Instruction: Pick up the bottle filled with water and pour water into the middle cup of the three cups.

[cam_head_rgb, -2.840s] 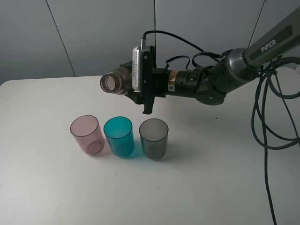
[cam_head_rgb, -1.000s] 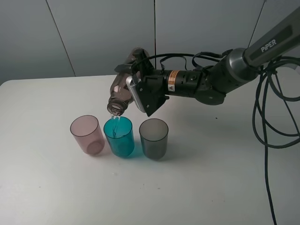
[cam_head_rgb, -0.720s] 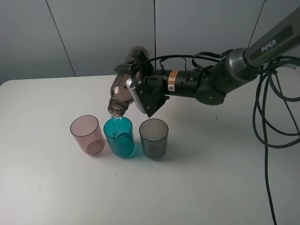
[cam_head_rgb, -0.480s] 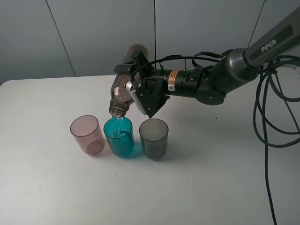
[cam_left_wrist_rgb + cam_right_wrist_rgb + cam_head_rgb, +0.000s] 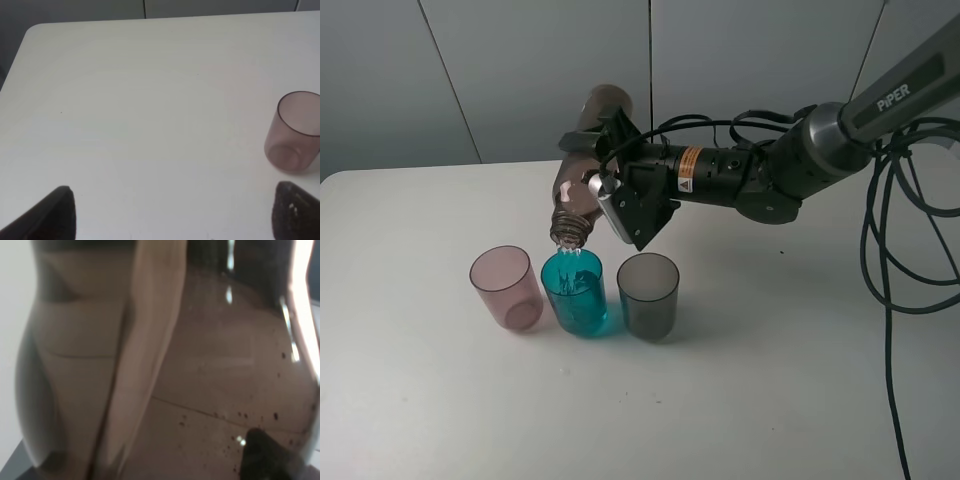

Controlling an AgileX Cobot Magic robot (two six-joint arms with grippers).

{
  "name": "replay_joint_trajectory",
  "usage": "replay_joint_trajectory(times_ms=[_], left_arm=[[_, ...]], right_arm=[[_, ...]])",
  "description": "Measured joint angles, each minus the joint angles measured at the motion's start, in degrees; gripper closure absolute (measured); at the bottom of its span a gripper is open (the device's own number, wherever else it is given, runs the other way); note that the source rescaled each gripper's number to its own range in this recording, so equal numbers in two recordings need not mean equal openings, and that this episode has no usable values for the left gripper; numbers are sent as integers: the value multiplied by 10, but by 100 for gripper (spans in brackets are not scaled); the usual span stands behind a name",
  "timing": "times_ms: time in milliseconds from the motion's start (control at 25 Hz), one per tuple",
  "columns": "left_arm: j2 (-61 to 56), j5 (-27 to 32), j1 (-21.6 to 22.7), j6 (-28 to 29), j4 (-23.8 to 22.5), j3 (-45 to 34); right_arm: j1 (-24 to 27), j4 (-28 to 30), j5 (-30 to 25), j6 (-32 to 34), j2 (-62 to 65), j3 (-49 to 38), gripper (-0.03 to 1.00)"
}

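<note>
Over on the left, the left tool [image 5: 177, 220] hangs above the bare white bench [image 5: 420, 400] with its two dark fingertips spread wide apart and nothing between them. Its wrist camera catches the pale pink cup [image 5: 505, 287] standing upright near one fingertip. That pink cup heads a tight row on the bench, and just beside it stands the teal middle cup [image 5: 575, 292], also upright. Directly above the teal cup the bottle [image 5: 572, 200] is tipped steeply, base raised toward the back and open mouth pointing down just over the cup's rim. A thin run of water [image 5: 570, 254] drops from the mouth into the cup. Next in the row stands the smoky grey cup [image 5: 648, 294], upright. Reaching in from the right, the right tool [image 5: 603, 160] is clamped around the bottle's body, which fills its wrist camera's view.
</note>
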State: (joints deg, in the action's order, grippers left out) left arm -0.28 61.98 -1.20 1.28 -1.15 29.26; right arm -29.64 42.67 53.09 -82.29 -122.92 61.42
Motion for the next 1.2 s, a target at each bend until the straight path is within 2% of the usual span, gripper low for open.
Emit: replay_joint_trajectory(times_ms=[360, 520, 920, 1200], left_arm=[[0, 0, 0, 0, 0, 0], [0, 0, 0, 0, 0, 0], [0, 0, 0, 0, 0, 0], [0, 0, 0, -1, 0, 0]], right_arm=[[0, -3, 8, -52, 0, 0, 91], [0, -4, 29, -67, 0, 0, 91], [0, -4, 74, -70, 0, 1, 91], [0, -4, 82, -53, 0, 5, 91]])
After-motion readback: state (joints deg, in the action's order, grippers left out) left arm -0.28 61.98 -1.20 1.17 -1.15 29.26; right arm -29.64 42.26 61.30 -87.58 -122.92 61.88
